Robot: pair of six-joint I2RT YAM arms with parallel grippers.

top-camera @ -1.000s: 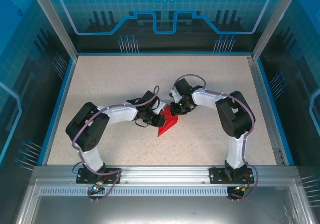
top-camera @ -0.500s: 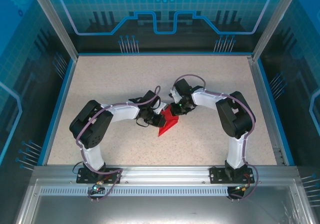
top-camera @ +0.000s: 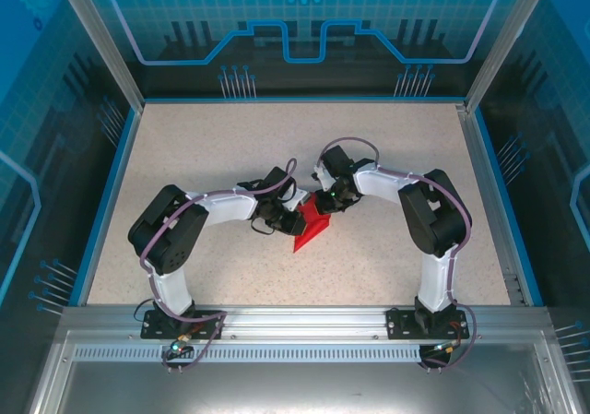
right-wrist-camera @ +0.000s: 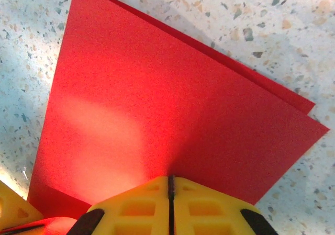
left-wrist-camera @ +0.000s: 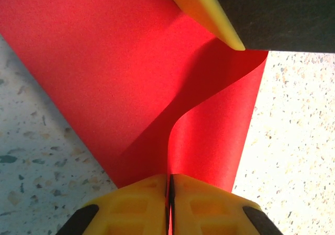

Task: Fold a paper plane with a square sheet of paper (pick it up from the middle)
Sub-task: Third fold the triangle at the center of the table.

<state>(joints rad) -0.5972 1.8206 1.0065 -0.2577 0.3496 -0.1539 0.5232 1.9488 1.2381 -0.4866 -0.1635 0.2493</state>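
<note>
Thin bright red creased paper sheet at middle of speckled table, pointed end toward the bases, far end between both tools. Left gripper pressed together on its curled edge; right gripper pinching the opposite edge. Equally near; paper straight ahead of each.

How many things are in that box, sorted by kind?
Red paper sheet: 1
Robot arms: 2, the left arm and the right arm
Yellow pincers: 2, the left pincer and the right pincer, both shut on the sheet
Total: 5
</note>
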